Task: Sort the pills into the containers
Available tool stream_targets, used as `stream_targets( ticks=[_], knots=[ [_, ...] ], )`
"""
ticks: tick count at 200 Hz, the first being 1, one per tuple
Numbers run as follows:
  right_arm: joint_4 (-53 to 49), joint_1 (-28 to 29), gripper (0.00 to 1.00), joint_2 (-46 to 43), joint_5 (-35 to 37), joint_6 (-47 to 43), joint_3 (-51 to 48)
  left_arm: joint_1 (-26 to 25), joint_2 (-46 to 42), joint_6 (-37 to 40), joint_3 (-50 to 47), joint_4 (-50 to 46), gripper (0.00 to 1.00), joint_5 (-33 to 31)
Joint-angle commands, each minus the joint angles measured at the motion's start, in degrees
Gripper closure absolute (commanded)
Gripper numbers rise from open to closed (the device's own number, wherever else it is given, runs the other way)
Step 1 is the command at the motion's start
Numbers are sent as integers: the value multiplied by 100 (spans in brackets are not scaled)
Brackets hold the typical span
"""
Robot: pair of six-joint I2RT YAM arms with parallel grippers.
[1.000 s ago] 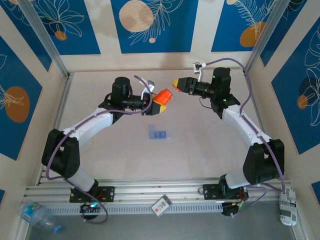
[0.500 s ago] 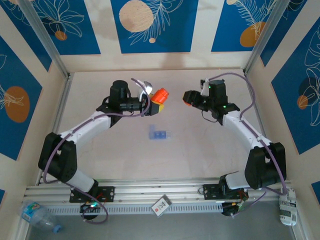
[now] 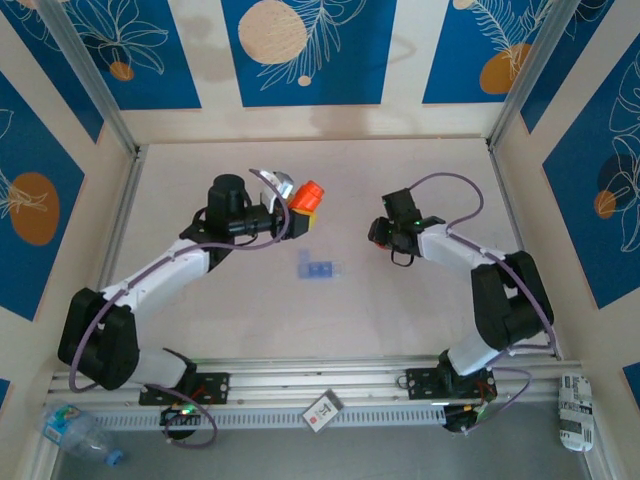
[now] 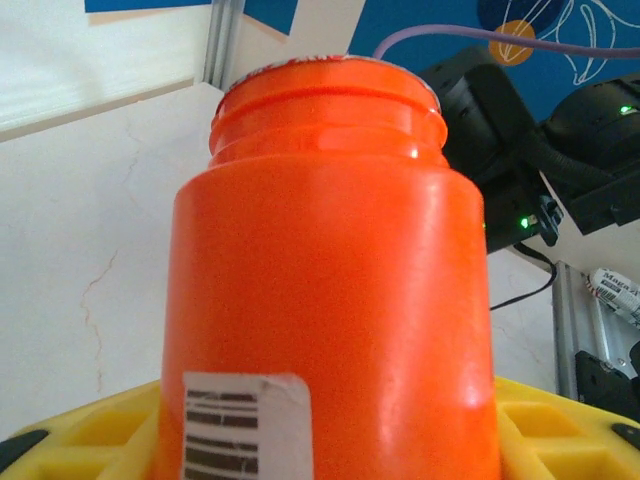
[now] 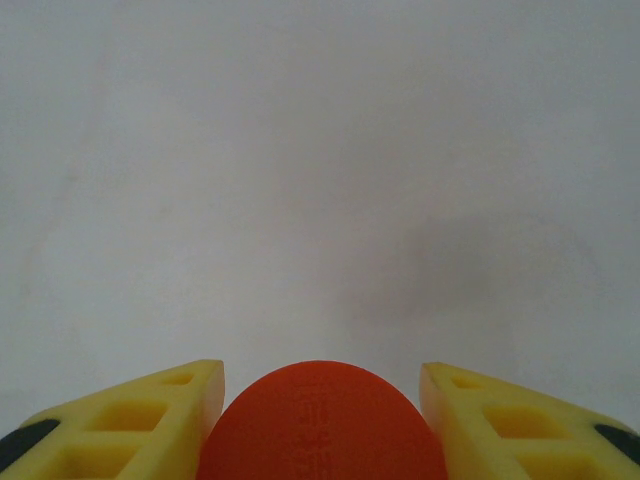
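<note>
Left gripper first: its yellow fingers are closed on the orange bottle, gripping it low on the body. From the left wrist camera I see the bottle standing tall in the middle of the frame, with its threaded neck and uncapped mouth at the top. A white barcode label sits at the bottom edge, between the finger pads. On the overhead view the bottle sits left of centre in the upper half of the frame, its mouth end pointing toward the upper right.

On my other side, the right gripper sits right of centre, at roughly the same height in the frame as the left one. The two claws face each other and are well apart. The right wrist camera shows its yellow fingers set narrow around a rounded orange cap at the bottom centre, touching it on both sides. Pale bare table fills the frame above it.

The containers lie flat on the table near the centre of the overhead frame. They are a small pale-blue strip of joined compartments. The strip lies below and between the two grippers, closer to the left one, and touches neither. The bottle is up and slightly left of the strip, clearly apart from it. I cannot tell from here what, if anything, is in the compartments.
</note>
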Motion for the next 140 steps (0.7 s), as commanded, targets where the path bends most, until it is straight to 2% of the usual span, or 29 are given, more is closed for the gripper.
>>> stream_targets(
  ticks=[1, 36, 48, 68, 79, 115, 140],
  knots=[
    [-381, 153, 61, 313, 971, 402, 267, 57, -223, 91, -91, -31, 100, -126],
    [-540, 343, 57, 717, 1266, 732, 340, 51, -305, 119, -171, -111, 100, -182],
    [-513, 391, 50, 816, 1178, 721, 320, 52, -321, 134, -175, -155, 100, -202],
    [-508, 423, 27, 920, 990, 647, 304, 52, -302, 132, -200, -176, 100, -231],
    [-479, 418, 21, 876, 848, 516, 313, 55, -291, 104, -220, -149, 100, -240],
    [-540, 404, 18, 33, 412, 123, 256, 46, -278, -5, -334, -70, 100, -307],
    [-388, 248, 21, -515, -571, -268, 292, 42, -297, -109, -467, -48, 100, -384]
  ],
)
